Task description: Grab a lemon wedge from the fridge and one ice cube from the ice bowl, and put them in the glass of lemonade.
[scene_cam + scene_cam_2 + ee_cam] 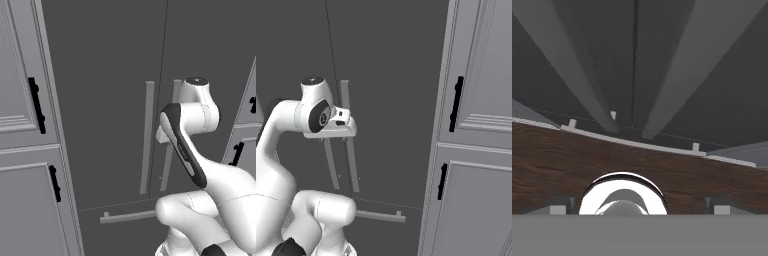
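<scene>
Left base view: saw the fridge (pixel 110 100) filling the centre and upper frame, both dark doors shut, two long light handles (pixel 147 137) hanging side by side at centre right, drawer handle (pixel 127 216) horizontal at lower centre. Found the white arm rising from lower right, hand held in front of the right-hand handle, gripper hidden behind the wrist. Noted panelled cabinets (pixel 20 150) with black handles along the left edge.

Right base view: saw the same fridge (pixel 391 75) at upper centre, hand (pixel 338 127) at left centre, in front of the vertical handles.

Hand view: looked down the doors toward the drawer bar and dark wooden floor (pixel 637 170). Found finger tips (pixel 558 205) standing far apart at the bottom corners, holding nothing.
</scene>
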{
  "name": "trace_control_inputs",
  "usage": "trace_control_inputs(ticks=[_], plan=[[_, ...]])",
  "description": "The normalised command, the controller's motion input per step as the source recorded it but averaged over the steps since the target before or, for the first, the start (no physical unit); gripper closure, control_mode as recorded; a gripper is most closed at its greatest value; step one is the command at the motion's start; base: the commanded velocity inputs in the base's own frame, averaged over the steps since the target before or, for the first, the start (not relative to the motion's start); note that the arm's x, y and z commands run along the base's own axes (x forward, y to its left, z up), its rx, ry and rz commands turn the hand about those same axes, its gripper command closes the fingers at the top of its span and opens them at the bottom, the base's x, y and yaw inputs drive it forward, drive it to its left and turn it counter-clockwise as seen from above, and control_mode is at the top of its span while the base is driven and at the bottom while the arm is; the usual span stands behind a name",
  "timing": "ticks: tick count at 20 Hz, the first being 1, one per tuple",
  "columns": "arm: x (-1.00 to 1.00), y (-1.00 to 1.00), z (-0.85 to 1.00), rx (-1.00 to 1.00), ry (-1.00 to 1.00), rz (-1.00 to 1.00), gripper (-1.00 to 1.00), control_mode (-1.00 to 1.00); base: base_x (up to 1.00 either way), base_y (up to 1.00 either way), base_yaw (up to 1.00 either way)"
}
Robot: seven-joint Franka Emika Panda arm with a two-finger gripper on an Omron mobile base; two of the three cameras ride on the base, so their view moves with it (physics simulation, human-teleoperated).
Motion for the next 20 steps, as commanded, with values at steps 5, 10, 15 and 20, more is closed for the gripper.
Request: trace_control_inputs(ticks=[5, 10, 15, 20], plan=[[-0.19, 0.06, -0.13, -0.02, 0.00, 0.00, -1.00, -1.00, 0.00, 0.00, 0.00], [0.00, 0.00, 0.00, 0.00, 0.00, 0.00, -1.00, 1.00, -0.65, -0.09, -0.04], [0.00, 0.00, 0.00, 0.00, 0.00, 0.00, -1.00, 1.00, -0.58, -0.31, -0.10], [0.00, 0.00, 0.00, 0.00, 0.00, 0.00, -1.00, 1.00, -0.30, -0.42, -0.27]])
